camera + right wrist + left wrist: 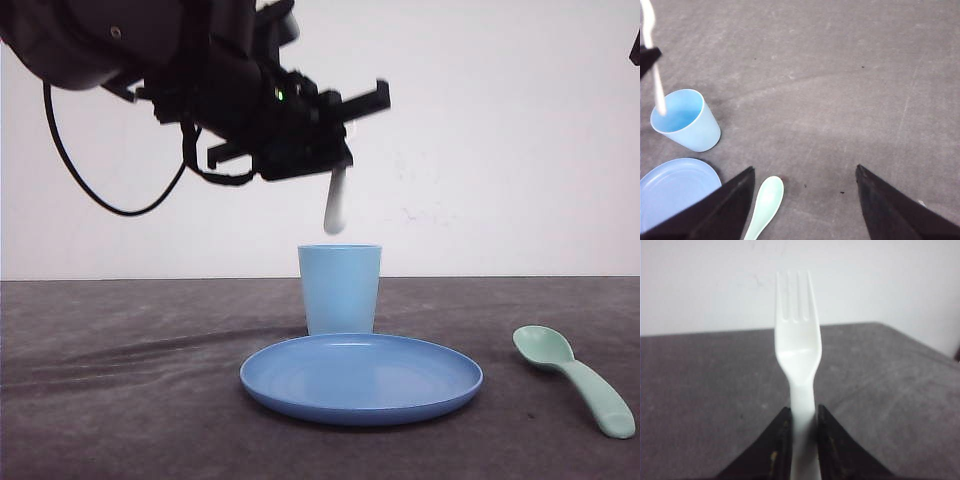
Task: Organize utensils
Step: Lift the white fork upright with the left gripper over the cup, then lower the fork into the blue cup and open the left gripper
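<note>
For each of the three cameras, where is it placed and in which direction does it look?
Front view: low at table height, facing forward at the cup, plate and spoon; the left gripper holds the fork above the cup.
Left wrist view: on the left arm, looking along the gripped fork toward the wall.
Right wrist view: on the right arm, looking down past the open right gripper.
Front and right wrist views share cup, plate, spoon, fork.

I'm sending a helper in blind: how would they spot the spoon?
Start at the blue plate at the front of the dark table, with the light blue cup behind it. The spoon lies flat on the table to the plate's right. It is mint green with a thick rounded handle.
</note>
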Controlling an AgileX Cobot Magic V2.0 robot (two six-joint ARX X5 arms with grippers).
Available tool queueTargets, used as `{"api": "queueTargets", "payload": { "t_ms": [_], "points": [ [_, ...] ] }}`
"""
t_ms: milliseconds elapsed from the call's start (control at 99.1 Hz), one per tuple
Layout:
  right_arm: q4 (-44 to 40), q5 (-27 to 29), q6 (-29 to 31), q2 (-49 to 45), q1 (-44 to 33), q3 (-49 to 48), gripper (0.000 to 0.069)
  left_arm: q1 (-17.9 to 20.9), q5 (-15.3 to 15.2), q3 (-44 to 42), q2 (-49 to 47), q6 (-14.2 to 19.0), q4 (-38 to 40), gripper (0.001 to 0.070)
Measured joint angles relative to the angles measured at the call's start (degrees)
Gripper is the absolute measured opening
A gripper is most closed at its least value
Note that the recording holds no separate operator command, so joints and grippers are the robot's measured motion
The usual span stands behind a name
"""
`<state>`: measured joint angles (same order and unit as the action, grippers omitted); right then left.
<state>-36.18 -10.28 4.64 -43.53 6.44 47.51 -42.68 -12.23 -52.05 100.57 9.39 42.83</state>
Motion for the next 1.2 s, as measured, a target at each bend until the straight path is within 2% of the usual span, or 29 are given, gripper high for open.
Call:
{"api": "queueTargets", "payload": {
  "t_ms": [747,979,1201],
  "points": [
    [0.0,0.0,-0.37,0.0,0.0,0.0,0.0398,-0.37,0.17,0.02,2.56,-0.39,-3.65,0.0049],
    [0.0,0.0,-0.37,0.0,0.0,0.0,0.0398,-0.42,0.17,0.0,2.56,-0.39,-3.63,0.0176],
    [0.0,-0.02,-0.37,0.0,0.0,0.0,0.0398,-0.5,0.17,0.0,2.56,-0.39,-3.52,0.0196]
  ]
}}
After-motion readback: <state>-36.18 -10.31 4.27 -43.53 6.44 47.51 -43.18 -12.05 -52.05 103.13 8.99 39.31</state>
